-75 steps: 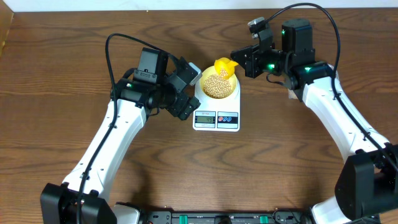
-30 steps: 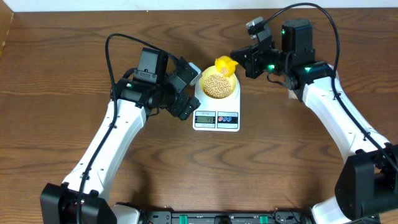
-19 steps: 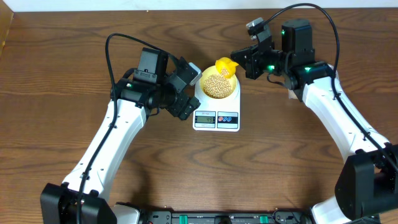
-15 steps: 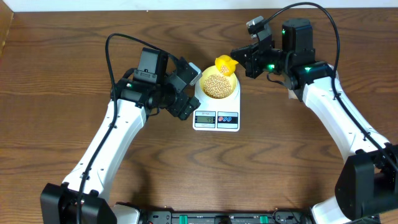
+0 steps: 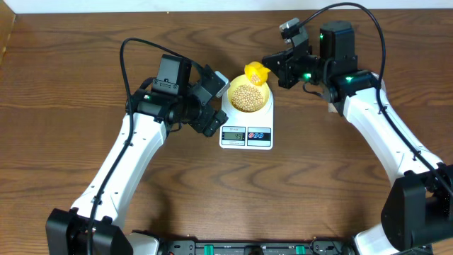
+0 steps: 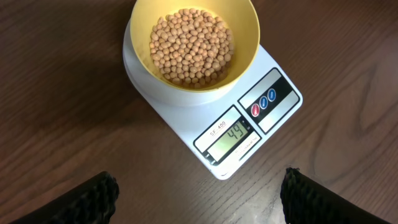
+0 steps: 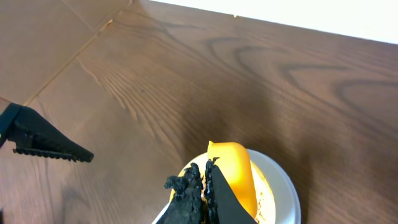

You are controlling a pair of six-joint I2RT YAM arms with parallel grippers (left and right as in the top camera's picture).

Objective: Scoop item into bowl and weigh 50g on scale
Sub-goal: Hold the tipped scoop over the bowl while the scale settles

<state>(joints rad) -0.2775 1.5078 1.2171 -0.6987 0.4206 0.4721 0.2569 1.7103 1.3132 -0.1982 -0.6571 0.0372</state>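
Over the last couple of seconds my right tool (image 5: 270, 68), clamped on the yellow scoop (image 5: 256, 73), has held it still, tilted over the rim of the bowl (image 6: 245, 34). The beans (image 6: 191, 45) sit in that bowl on the scale (image 6: 155, 87). Its display (image 6: 235, 132) reads 49, so I judge a tiny top-up remains. My left tool (image 6: 199, 202) hangs wide apart and empty at the scale's 9 o'clock. The surface (image 5: 85, 57) is dark wood grain, with a pale strip (image 7: 311, 12) beyond its 12 o'clock edge.

Table surface: dark brown wood-grain table (image 5: 71, 205), filling nearly the whole overhead view.
Far edge: white strip (image 5: 212, 6) along the table's upper border; wall or floor cannot be told.
Far left corner: lighter tan panel (image 7: 43, 31), meeting the table at a straight seam.
Light: even and diffuse, with soft shadows on the wood.
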